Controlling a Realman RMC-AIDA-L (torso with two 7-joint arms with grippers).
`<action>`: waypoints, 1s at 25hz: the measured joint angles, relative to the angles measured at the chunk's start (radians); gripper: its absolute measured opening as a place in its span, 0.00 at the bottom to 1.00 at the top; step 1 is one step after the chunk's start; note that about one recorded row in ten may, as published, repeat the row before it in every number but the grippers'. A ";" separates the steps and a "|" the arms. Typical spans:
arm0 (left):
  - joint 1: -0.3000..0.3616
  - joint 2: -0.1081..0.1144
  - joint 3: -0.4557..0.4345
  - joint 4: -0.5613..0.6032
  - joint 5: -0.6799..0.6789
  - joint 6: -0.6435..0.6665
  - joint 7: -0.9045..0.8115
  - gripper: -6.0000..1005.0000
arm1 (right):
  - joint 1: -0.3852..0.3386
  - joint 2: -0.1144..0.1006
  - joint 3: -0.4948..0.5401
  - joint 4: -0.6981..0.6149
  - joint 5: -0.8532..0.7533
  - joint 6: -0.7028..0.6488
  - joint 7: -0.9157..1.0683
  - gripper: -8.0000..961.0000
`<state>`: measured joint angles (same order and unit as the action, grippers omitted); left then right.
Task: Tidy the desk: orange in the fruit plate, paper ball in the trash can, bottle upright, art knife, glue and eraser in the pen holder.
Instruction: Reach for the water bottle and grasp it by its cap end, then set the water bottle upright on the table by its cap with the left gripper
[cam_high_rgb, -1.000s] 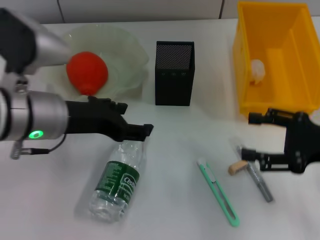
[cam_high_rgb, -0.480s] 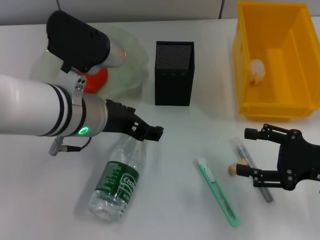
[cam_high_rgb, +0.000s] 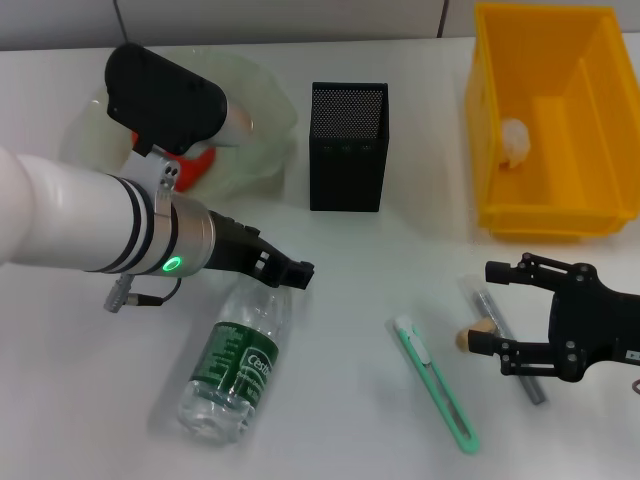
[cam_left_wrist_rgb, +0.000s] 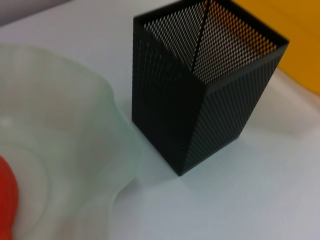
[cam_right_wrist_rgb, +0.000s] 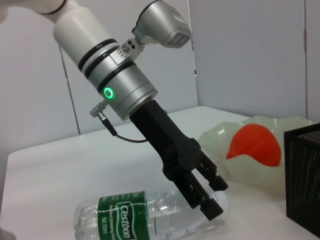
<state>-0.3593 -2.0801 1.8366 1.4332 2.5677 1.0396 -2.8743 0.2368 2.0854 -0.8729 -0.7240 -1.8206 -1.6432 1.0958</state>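
Fingers of the left gripper (cam_high_rgb: 290, 268) hang parted just above the neck of the water bottle (cam_high_rgb: 237, 358), which lies flat toward the near-left edge. Right gripper (cam_high_rgb: 520, 318), spread, brackets the glue stick (cam_high_rgb: 508, 342) near-right. Judgement: lower squarely, clamp the neck, then tip upright.

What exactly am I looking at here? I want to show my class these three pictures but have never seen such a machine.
It is a two-armed robot tidying a desk. One picture looks down from its head; the other two come from cameras on its wrists. The left pincer hovers over the neck of a lying water bottle; the right pincer, open, straddles a glue stick and eraser. Neither holds anything. Also there: a green art knife, mesh pen holder, an orange in the fruit plate, and a paper ball in the yellow bin.
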 joint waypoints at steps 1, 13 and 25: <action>-0.005 0.000 0.001 -0.012 -0.001 -0.004 0.000 0.81 | 0.000 0.000 0.000 0.001 -0.002 0.001 0.000 0.88; -0.028 0.000 -0.005 -0.045 -0.008 0.014 -0.003 0.72 | 0.000 0.000 0.000 0.000 -0.006 -0.001 0.017 0.88; -0.003 0.005 -0.019 0.038 -0.004 0.070 0.044 0.47 | 0.004 -0.002 0.000 -0.017 -0.007 -0.014 0.050 0.88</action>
<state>-0.3627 -2.0756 1.8179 1.4714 2.5636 1.1094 -2.8302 0.2405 2.0836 -0.8728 -0.7413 -1.8271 -1.6570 1.1460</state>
